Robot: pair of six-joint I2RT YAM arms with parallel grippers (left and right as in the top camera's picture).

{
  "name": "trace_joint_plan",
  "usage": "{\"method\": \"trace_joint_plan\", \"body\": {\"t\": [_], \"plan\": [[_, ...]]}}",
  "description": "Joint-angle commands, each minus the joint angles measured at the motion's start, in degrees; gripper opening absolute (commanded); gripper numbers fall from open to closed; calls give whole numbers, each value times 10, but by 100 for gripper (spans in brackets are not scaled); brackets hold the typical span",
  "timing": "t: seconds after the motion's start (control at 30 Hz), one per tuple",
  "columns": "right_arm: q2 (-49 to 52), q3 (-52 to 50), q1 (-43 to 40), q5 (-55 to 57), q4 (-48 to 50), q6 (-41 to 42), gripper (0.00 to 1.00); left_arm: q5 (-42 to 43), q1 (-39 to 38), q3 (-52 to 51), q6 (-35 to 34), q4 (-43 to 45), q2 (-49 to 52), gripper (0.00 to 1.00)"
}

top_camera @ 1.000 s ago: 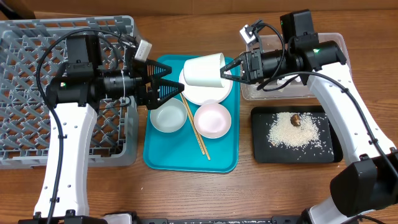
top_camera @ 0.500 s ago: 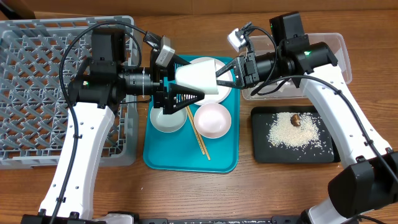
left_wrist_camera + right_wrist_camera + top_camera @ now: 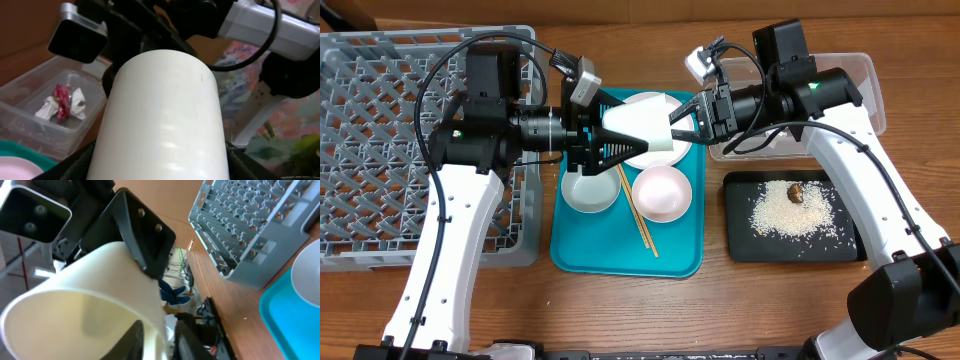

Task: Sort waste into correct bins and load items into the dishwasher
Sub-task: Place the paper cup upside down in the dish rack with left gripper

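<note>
The white cup (image 3: 638, 122) hangs on its side above the teal tray (image 3: 620, 255), held between both arms. My left gripper (image 3: 625, 128) is closed around its body, which fills the left wrist view (image 3: 165, 115). My right gripper (image 3: 675, 122) is letting go of its rim, one finger inside and one outside (image 3: 160, 335). Under the cup lies the large white plate (image 3: 670, 152), partly hidden. A pale grey bowl (image 3: 588, 190), a small pale pink bowl (image 3: 661, 192) and the chopsticks (image 3: 638, 215) lie on the teal tray. The grey dish rack (image 3: 380, 150) stands at the left.
The clear tub (image 3: 850, 80) stands at the back right, with a red wrapper and white napkin (image 3: 62, 100) in it. The black tray (image 3: 740, 245) in front of it holds rice (image 3: 790, 215) and a brown scrap (image 3: 797, 191).
My left gripper has moved right from beside the rack and closed round the cup. My right gripper has carried the cup a little to the left. My right gripper has now begun to open.
</note>
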Motion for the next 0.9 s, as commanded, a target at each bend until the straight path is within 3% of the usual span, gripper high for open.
{"method": "trace_joint_plan", "body": {"t": [0.0,0.07,0.3,0.47,0.6,0.7,0.87], "plan": [[-2,4,0,42,-3,-3,32,-79,-3,9,4,2,4,57],[-2,4,-2,174,-25,1,41,-132,2,9,-10,2,4,53],[-4,5,-40,550,-114,38,42,-265,52,9,-46,-49,0,45],[-36,5,-94,661,-177,28,44,-412,133,9,-89,-122,-15,36],[-71,5,-149,714,-225,23,45,-508,208,9,-117,-183,-21,14],[-82,5,-192,713,-255,15,45,-571,264,9,-153,-223,-21,5],[-82,5,-224,713,-277,0,46,-660,322,9,-205,-252,-21,9]]}}
